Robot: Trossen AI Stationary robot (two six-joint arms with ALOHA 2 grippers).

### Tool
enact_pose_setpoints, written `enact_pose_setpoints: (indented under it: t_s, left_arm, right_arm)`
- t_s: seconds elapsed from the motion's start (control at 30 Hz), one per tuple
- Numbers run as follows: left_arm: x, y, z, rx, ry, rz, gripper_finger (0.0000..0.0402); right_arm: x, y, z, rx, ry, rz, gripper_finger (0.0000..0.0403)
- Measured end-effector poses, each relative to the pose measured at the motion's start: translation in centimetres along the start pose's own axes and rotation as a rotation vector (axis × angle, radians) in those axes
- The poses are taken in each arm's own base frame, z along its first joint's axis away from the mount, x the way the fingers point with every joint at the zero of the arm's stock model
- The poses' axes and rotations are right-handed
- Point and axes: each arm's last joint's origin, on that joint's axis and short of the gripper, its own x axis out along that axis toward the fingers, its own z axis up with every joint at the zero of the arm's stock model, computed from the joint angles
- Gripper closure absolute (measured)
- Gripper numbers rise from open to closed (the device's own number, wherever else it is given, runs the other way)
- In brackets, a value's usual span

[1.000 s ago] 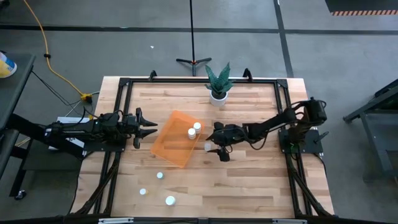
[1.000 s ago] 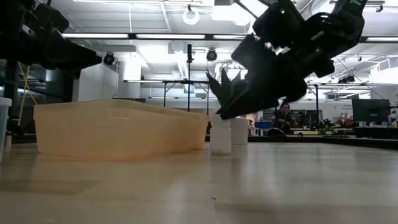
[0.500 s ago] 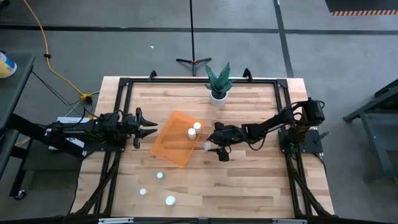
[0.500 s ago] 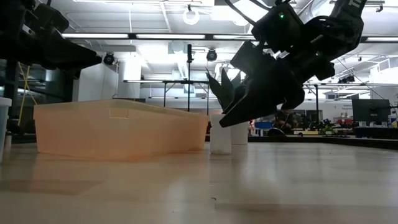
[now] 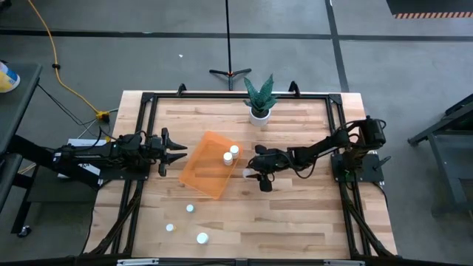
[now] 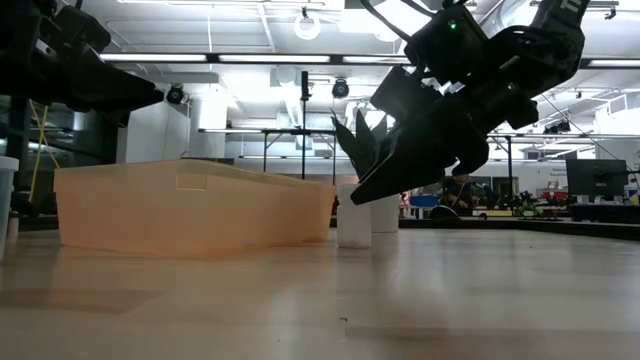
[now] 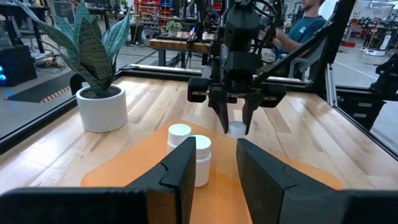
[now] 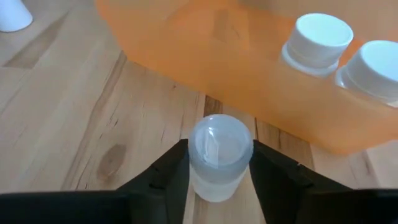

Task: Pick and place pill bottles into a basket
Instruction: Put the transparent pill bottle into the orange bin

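The orange basket (image 5: 209, 167) lies at the table's middle with two white pill bottles (image 5: 230, 154) standing in its far right corner; they also show in the right wrist view (image 8: 323, 38). My right gripper (image 5: 250, 174) is shut on a third pill bottle (image 8: 219, 155) that stands on the table just right of the basket. My left gripper (image 5: 176, 151) hangs open and empty at the basket's left side, above the table (image 7: 214, 149). Three more bottles (image 5: 190, 208) stand on the table near its front left. My right gripper pinches the bottle's cap and upper side wall (image 8: 194, 163) between its two fingers (image 8: 166, 174). The fingers slant down from the table's right. The bottle stands upright with its bottom on the table (image 6: 354, 240), close to the basket's right wall.
A white plant pot (image 5: 259, 114) with a green plant stands at the table's far edge, behind my right gripper. A black frame (image 5: 148, 100) runs along the table's edges. A person (image 7: 308, 25) sits beyond the table's right side.
My right gripper has closed on the bottle beside the basket. The bottle has stayed on the table.
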Motion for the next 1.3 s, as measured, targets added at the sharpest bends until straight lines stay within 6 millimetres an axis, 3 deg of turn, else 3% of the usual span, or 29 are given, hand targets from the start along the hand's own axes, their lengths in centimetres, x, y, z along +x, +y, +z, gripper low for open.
enact_pose_setpoints:
  t_s: [0.17, 0.8, 1.0, 1.3]
  left_arm:
    - [0.0, 0.0, 0.0, 0.0, 0.0, 0.0, 0.0252]
    - [0.0, 0.0, 0.0, 0.0, 0.0, 0.0, 0.0252]
    - [0.0, 0.0, 0.0, -0.003, 0.0, 0.0, 0.0252]
    - [0.0, 0.0, 0.0, -0.003, 0.0, 0.001, 0.0252]
  right_arm:
    - [0.0, 0.0, 0.1, 0.0, -0.008, 0.0, 0.0279]
    - [-0.4, 0.2, 2.3, -0.023, -0.239, 0.084, 0.0276]
    - [-1.0, 0.3, 4.3, -0.081, -0.299, 0.092, 0.0281]
    - [-0.4, -0.5, 8.3, -0.171, -0.295, 0.047, 0.0279]
